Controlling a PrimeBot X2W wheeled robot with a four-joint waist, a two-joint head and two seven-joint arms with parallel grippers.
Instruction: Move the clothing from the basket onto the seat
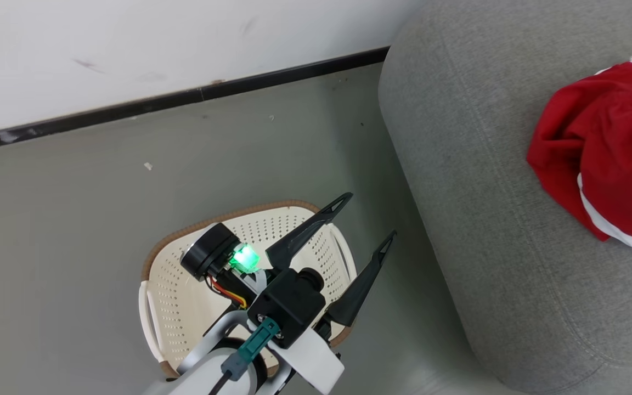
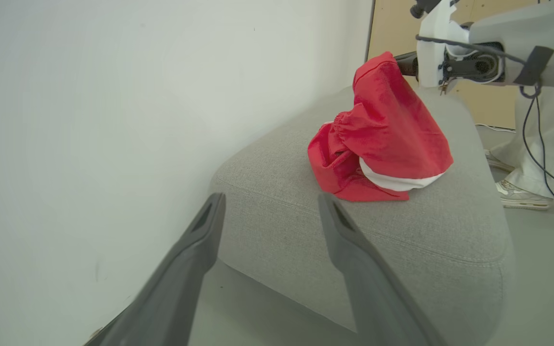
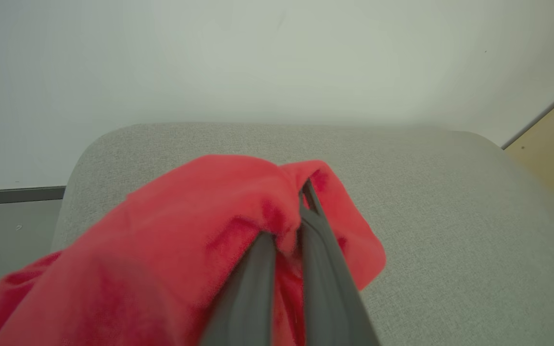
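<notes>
Grey floor (image 1: 74,219) sits nearest to me. On it, right under my left arm, is the basket (image 1: 169,307), close beside the rounded corner of the sofa (image 1: 486,219), which I take to be so each carry is short. What I can see of the basket's inside is bare perforated plastic. The arm hides the rest, so I cannot say for sure that nothing is left in it.

My left gripper (image 1: 371,214) hangs above the basket's far side with its fingers spread wide and nothing between them. I read that as parked ready for another reach down, out of the other arm's way.

Further out, the sofa takes up my right side, and the clothing (image 1: 601,148) is on top of its seat. It is a red garment with white trim, its lower folds resting on the grey fabric and its top drawn up into a peak. The peak is there because my right gripper (image 3: 289,218) is pinched tight on a fold of the red cloth, fingers nearly together.

I judge this to be the put-down step. The garment is over the seat, well in from the edge, so it should lie safely once let go.

Beyond the sofa are the white wall (image 1: 129,44) and, at the far end, a person's shoe (image 2: 517,198) on the floor.
</notes>
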